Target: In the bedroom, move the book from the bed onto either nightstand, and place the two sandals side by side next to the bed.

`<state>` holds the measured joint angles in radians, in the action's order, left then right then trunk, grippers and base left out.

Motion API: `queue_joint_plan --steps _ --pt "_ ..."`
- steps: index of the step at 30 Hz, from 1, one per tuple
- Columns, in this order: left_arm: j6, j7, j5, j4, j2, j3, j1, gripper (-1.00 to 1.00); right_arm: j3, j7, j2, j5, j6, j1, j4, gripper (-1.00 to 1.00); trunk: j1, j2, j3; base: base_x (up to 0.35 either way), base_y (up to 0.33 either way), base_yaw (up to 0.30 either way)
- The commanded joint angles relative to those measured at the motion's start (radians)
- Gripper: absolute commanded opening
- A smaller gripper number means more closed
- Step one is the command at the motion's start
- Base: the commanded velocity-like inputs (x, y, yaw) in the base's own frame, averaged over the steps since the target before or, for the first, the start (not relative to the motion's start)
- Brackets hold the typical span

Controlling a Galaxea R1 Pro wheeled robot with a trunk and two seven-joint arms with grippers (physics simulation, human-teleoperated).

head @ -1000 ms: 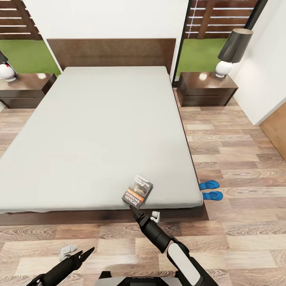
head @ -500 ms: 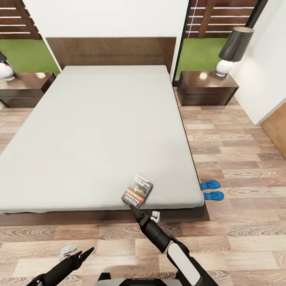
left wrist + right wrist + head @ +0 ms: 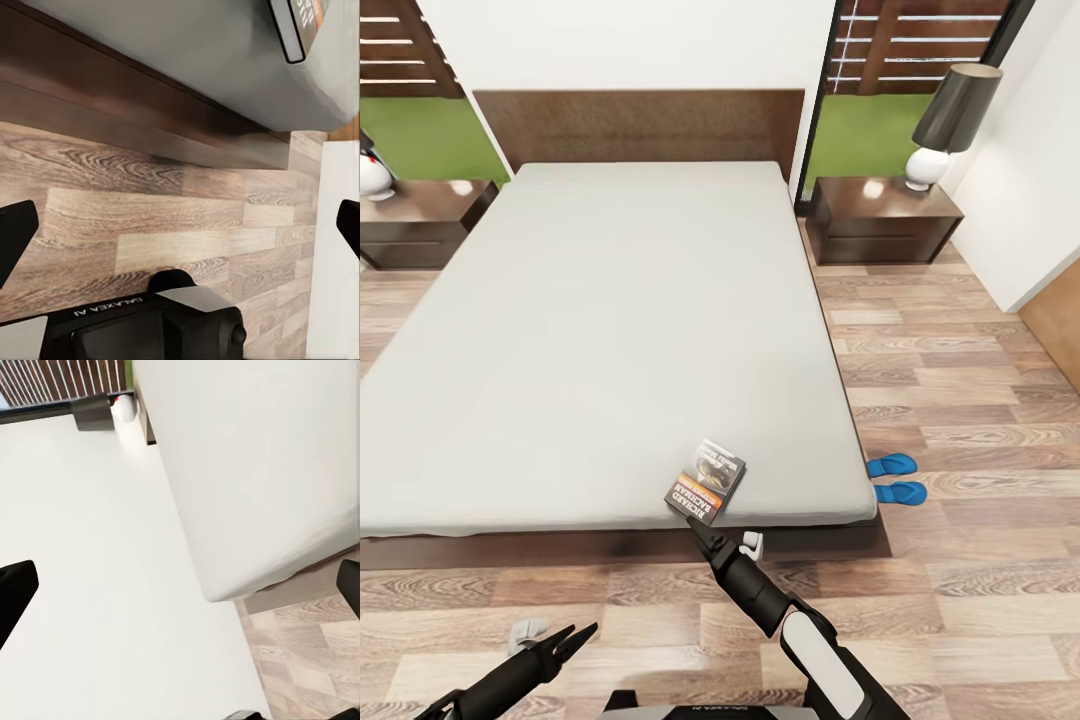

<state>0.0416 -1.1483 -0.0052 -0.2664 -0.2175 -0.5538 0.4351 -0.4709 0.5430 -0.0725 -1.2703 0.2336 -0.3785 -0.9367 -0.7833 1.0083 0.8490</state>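
Book pickup was in hand, reach not finished.
Right gripper (image 3: 704, 532), jaws apart, was just below book (image 3: 706, 481) at bed (image 3: 610, 330) edge; moving to the book was needed next. Left gripper (image 3: 565, 643) was also apart.

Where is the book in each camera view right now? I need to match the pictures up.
Head view: the book lies on the mattress near the foot edge of the bed, just beyond the right claw.
Left wrist view: a corner of the book shows at the picture's edge, on the mattress.
Right wrist view: I cannot make it out.
Shared landmark: the bed's foot corner above the wood floor.
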Motion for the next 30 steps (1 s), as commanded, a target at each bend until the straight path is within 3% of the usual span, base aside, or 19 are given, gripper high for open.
queue_joint_plan --steps 1,14,25,30 --pt "0.004 -0.006 -0.001 0.001 -0.001 -0.002 0.001 1.00 0.000 0.002 0.000 -0.011 0.007 0.000 0.000 1.00 -0.004 0.008 0.004 0.000 0.000 0.000" --pt "0.000 -0.013 -0.001 0.001 0.000 -0.001 0.001 1.00 0.000 0.002 0.000 -0.011 0.008 0.000 0.000 1.00 -0.054 0.099 0.044 0.000 0.000 0.000" --pt "0.000 -0.011 -0.001 0.002 0.000 -0.001 0.001 1.00 0.000 0.002 0.000 -0.011 0.007 0.000 0.000 1.00 -0.054 0.099 0.044 0.000 0.000 0.000" --pt "0.000 -0.010 -0.001 0.002 0.001 -0.001 0.001 1.00 0.000 0.002 0.000 -0.011 0.007 0.000 0.000 1.00 -0.073 0.134 0.060 0.000 0.000 0.000"
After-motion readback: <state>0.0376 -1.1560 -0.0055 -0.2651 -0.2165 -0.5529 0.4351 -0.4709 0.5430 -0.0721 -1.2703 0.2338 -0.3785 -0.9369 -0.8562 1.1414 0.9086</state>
